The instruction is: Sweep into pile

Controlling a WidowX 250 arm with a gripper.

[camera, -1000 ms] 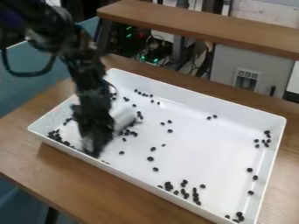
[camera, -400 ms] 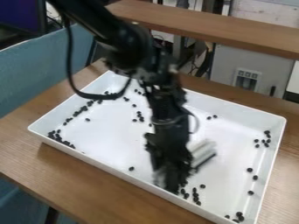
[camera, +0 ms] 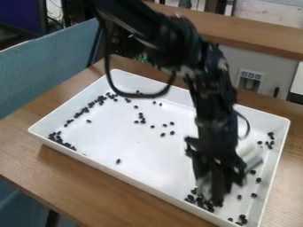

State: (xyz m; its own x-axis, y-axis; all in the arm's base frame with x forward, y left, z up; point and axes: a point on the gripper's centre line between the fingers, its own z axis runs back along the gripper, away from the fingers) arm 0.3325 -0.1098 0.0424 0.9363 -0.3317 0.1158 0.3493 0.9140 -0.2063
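At the near side, the wooden table [camera: 35, 164] runs under a white tray [camera: 100, 166], which lies at a slant across it; in the tray's near right corner sits a small group of dark pieces [camera: 242, 217], and to the left of it, close by the near wall, a denser cluster [camera: 200, 202] gathers at the foot of the black gripper [camera: 213, 189]; the gripper hangs down inside the tray, blurred, and whether its jaws are spread, pressed together or pinching something cannot be told; a pale blurred piece [camera: 251, 157] shows just beside it on the right; a few more dark pieces lie near the right wall, with a little group farther up along it; one lone piece [camera: 118, 161] rests nearer the near wall, left of the cluster; others are scattered about the tray's middle, while a long uneven band [camera: 89, 106] follows the left wall from the left corner towards the far one; above the tray, the arm slopes in from the top edge, a black cable [camera: 112, 84] looping beneath it; beyond stand a blue-green panel [camera: 47, 62] at the left, a wooden shelf [camera: 266, 34] and a grey box [camera: 234, 60] below that shelf.
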